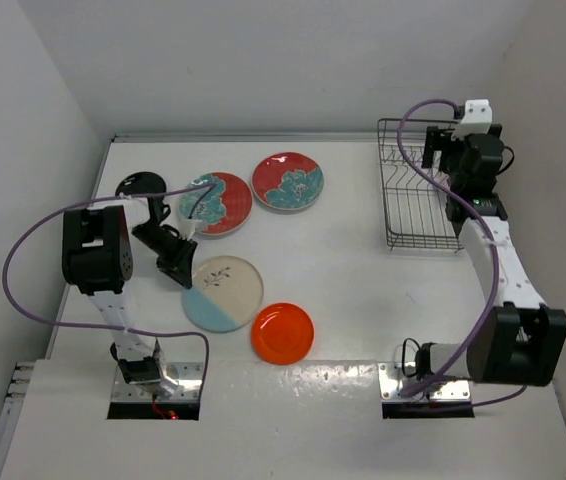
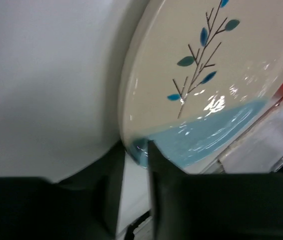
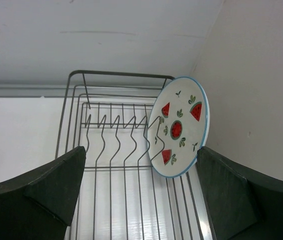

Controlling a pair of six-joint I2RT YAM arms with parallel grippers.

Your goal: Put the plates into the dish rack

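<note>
Cream-and-blue plate (image 1: 222, 292) lies at L gripper's (image 1: 185, 275) 4 o'clock, jaws straddling its rim; can't tell if pinched yet. Clamp firm before lifting. R gripper (image 3: 140, 186) spread wide over dish rack (image 3: 121, 74), watermelon plate (image 3: 178, 127) slotted.

The flat white table (image 1: 353, 280) carries 5 round plates on its left half. A dark grey wire dish rack (image 1: 413, 215) stands at its far right corner. A small black plate (image 1: 139, 184) sits far left, partly hidden. Right of it lie a red-and-teal floral plate (image 1: 218, 203) and a second floral plate (image 1: 288, 181), just beside each other. Nearer the front lie a cream-and-light-blue sprig plate (image 1: 223, 292) and, just beside it, a small glossy orange plate (image 1: 283, 332).
</note>
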